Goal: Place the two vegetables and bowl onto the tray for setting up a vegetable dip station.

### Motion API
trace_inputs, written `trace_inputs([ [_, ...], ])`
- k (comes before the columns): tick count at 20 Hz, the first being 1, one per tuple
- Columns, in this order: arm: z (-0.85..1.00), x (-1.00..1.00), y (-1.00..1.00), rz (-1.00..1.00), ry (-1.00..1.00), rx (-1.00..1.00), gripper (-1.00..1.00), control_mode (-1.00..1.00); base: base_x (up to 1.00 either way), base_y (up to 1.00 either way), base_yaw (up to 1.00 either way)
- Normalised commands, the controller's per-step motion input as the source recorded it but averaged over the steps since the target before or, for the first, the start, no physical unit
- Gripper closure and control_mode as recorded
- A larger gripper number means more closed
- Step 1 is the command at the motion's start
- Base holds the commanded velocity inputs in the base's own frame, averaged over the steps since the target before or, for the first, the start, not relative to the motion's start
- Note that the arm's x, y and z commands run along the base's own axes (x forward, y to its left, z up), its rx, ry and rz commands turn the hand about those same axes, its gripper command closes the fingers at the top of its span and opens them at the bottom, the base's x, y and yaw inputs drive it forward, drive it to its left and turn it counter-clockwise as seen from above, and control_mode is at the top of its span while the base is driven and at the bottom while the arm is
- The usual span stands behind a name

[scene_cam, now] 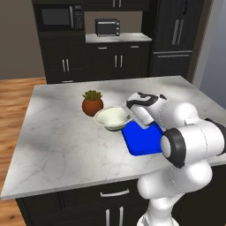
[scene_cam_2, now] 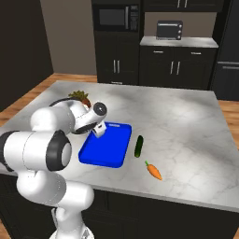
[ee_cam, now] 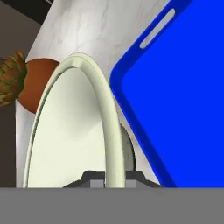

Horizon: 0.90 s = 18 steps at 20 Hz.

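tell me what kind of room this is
A home kitchen, rendered: a marble-topped island in front, dark cabinets behind it, with a built-in microwave and a toaster oven on the back counter.

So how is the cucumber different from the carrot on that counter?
The cucumber is dark green, slim and longer; the carrot is orange, shorter, tapered, with a small green top. The cucumber lies close beside the blue tray; the carrot lies farther off. Both rest flat on the counter, untouched.
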Motion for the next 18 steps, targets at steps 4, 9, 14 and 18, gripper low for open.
trace_inputs([
  [4,0.00,0.00,-0.41,0.00,-0.01,0.08,1.00,-1.00,0.00,0.00,0.00],
  [9,0.00,0.00,-0.44,0.00,-0.01,0.10,1.00,-1.00,0.00,0.00,0.00],
  [14,0.00,0.04,-0.22,0.00,-0.01,0.04,1.00,-1.00,0.00,0.00,0.00],
  [18,0.00,0.01,-0.24,0.00,-0.02,0.02,1.00,-1.00,0.00,0.00,0.00],
])
